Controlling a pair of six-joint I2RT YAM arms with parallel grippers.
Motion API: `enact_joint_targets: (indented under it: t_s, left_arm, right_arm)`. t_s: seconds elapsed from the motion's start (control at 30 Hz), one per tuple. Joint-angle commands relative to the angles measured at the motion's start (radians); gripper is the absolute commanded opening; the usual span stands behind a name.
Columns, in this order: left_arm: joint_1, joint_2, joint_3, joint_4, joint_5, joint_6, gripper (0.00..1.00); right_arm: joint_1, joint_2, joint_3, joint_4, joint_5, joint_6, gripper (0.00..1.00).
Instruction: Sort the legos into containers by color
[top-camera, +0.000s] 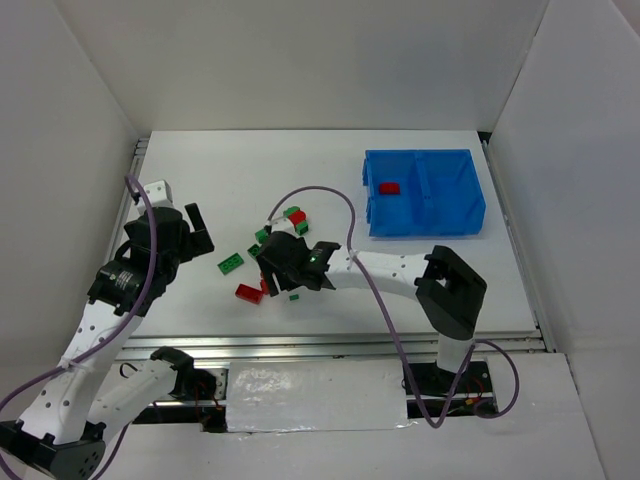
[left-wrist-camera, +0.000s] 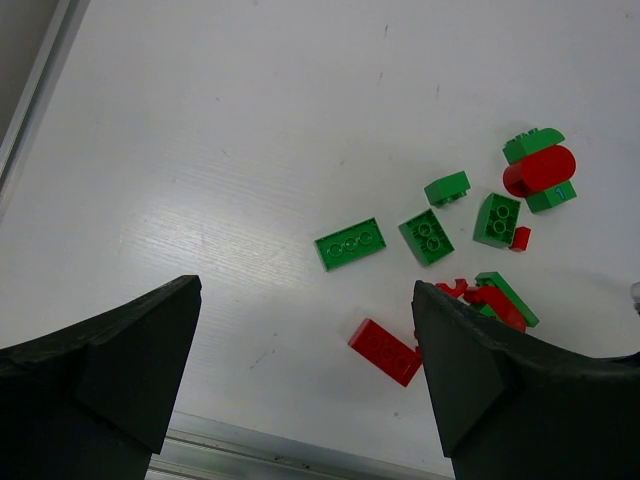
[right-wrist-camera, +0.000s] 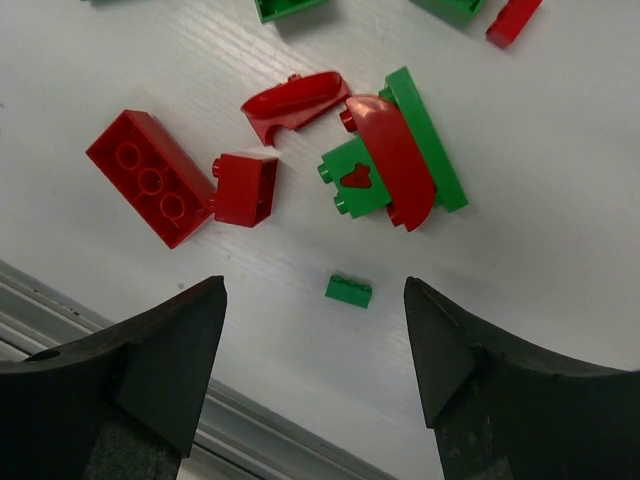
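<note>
Where the white table (top-camera: 300, 170) fills the top view, we take the blue bin (top-camera: 425, 224) as our mark; it sits toward the far right, its divider (top-camera: 424, 186) splits it into two compartments, and one red brick (top-camera: 389, 187) lies in the left one. Left of the bin and nearer the arm bases, the right arm (top-camera: 390, 266) reaches across to the scattered legos (top-camera: 296, 216), which lie well apart from the bin; farther still from the bin, the left arm (top-camera: 130, 272) rises by the table's left edge.

The right gripper (top-camera: 285, 262) hangs over the pile and hides part of it from above, so we cannot count the bricks there; in its wrist view (right-wrist-camera: 313, 290) the jaws stand spread and grip nothing. The left gripper (left-wrist-camera: 305, 295) is likewise wide apart and empty, over bare table on the pile's side away from the bin; its right finger (left-wrist-camera: 480, 380) covers part of a red-and-green cluster.

Among the pieces we make out a long red brick (right-wrist-camera: 150, 178); a flat green plate (left-wrist-camera: 350, 243); a red curved piece stacked on green ones (right-wrist-camera: 395, 160); a small red brick (right-wrist-camera: 245, 189) touching the long one; and a tiny green piece (right-wrist-camera: 348, 291) lying free between the right fingers; others are cut off at the frame's top edge.
</note>
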Motion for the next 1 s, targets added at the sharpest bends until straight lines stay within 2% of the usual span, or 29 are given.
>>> enact_joint_targets:
  t_s: [0.0, 0.13, 0.37, 0.9, 0.97]
  left_arm:
    - [0.005, -0.013, -0.002, 0.033, 0.007, 0.028, 1.00]
    - [0.005, -0.013, -0.001, 0.032, 0.010, 0.028, 0.99]
    - [0.005, -0.018, -0.001, 0.032, 0.012, 0.029, 0.99]
    - [0.005, -0.022, -0.002, 0.033, 0.015, 0.031, 0.99]
    - [0.005, -0.025, -0.002, 0.033, 0.013, 0.028, 1.00]
  right_arm:
    - [0.006, 0.062, 0.032, -0.068, 0.106, 0.142, 0.77]
    - [0.009, 0.071, -0.012, -0.051, 0.078, 0.160, 0.68]
    - [0.009, 0.079, -0.078, 0.001, 0.034, 0.189, 0.63]
    - [0.028, 0.151, -0.024, -0.020, 0.033, 0.214, 0.53]
    - [0.034, 0.168, -0.001, -0.043, 0.040, 0.214, 0.47]
